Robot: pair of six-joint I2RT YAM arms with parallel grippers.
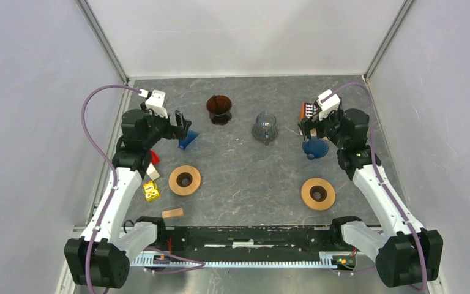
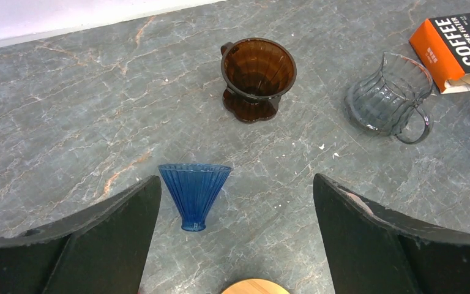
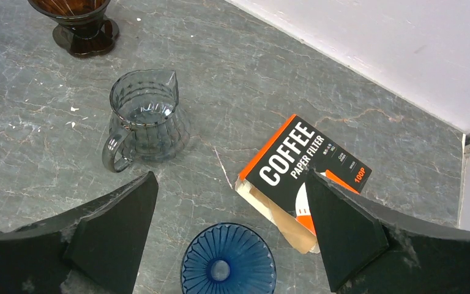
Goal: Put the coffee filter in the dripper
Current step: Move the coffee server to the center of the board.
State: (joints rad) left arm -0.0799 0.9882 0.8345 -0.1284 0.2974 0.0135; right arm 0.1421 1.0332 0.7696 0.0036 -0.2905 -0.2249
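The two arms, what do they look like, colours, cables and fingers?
The left arm and right arm have white link shells with black joint housings and bases. A purple cable loops along each. A white camera mount tops each wrist. The fingers are matte black, broad wedges, slightly scuffed.

Three drippers (image 1: 219, 108) (image 1: 187, 141) (image 1: 314, 148), two wooden rings (image 1: 185, 180) (image 1: 317, 193) — one jug (image 1: 265, 127), one filter box (image 3: 306, 171)

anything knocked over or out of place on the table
The left blue dripper appears to lie on its side, while the right blue dripper stands upright. The coffee filter box lies flat with one end open.
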